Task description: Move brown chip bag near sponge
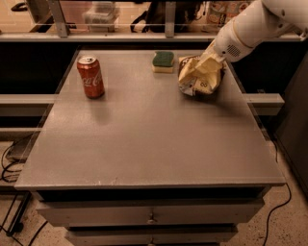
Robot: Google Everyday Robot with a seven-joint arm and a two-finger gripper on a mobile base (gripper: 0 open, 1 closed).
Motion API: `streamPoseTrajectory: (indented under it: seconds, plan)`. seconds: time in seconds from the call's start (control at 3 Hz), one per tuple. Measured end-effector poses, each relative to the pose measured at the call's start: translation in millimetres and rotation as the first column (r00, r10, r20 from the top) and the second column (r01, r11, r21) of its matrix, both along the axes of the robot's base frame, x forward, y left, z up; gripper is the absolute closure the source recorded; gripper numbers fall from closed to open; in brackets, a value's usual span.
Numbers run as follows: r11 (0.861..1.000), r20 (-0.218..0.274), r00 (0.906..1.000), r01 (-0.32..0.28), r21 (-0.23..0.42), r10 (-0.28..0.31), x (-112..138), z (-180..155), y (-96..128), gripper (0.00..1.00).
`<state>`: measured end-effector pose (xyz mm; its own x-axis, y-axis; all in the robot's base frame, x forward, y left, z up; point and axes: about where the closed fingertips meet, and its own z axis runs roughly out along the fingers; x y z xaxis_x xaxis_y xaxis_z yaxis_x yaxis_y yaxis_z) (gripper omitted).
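The brown chip bag is crumpled, showing mostly pale yellow with a dark patch, at the back right of the grey table. The sponge, green top over yellow base, lies just left of the bag, a small gap between them. My gripper comes in from the upper right on a white arm and is opening at the bag's top right edge. The fingers are mostly hidden by the bag's folds.
A red soda can stands upright at the back left of the table. A railing and a shelf with bags run behind the table. Drawers sit under the table's front edge. Cables lie on the floor at both sides.
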<state>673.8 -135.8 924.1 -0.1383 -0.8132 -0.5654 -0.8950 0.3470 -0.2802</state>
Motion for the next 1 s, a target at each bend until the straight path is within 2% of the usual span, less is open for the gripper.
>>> streamPoseTrajectory:
  seconds: [0.33, 0.67, 1.0]
  plan:
    - [1.000, -0.020, 0.9995, -0.026, 0.015, 0.026, 10, -9, 15, 0.35]
    - [0.997, -0.085, 0.9956, -0.034, 0.063, 0.040, 24, -21, 23, 0.12]
    - [0.997, -0.080, 0.9960, -0.036, 0.068, 0.041, 27, -18, 24, 0.00]
